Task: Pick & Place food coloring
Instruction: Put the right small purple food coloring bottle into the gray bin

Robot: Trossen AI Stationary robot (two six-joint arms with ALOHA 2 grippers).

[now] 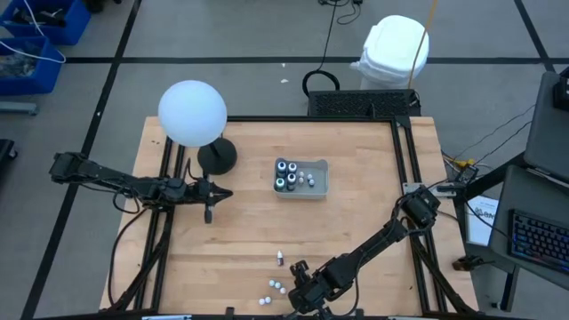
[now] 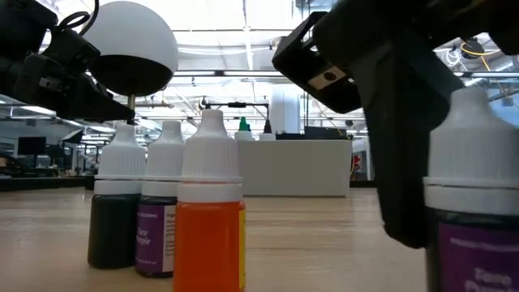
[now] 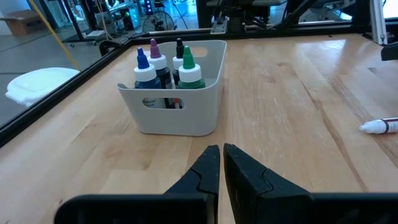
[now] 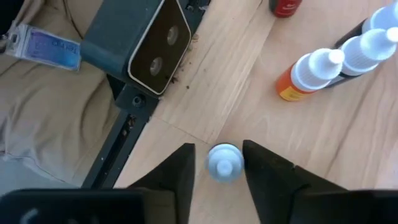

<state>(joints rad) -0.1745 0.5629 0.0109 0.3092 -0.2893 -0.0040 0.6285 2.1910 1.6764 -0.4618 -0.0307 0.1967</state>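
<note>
Small white-capped food coloring bottles stand near the table's near edge: dark green [image 2: 113,215], purple [image 2: 158,219] and orange [image 2: 209,227]. One more lies on its side [image 1: 280,258]. My right gripper [image 4: 217,155] is open and points down over another purple-labelled bottle [image 2: 474,203], with one finger on each side of its cap. The grey tray [image 3: 205,93] holds bigger dark bottles with blue, purple, black and green tops [image 3: 189,71]. My left gripper [image 3: 221,158] is shut and hovers left of the tray [image 1: 300,188]. My right gripper comes from above, pointing down, with its fingers [image 4: 261,162] on either side of the purple bottle's white cap [image 4: 224,163]. The bottle stands upright between them. Whether the fingers touch the cap I cannot tell.
A white globe lamp [image 1: 192,113] on a dark round base [image 1: 217,157] stands at the table's far left. A black camera block [image 4: 155,46] sits by the near edge, beside my right gripper. Loose bottles [image 1: 276,286] lie close to it. Bare wood shows between tray and near edge.
</note>
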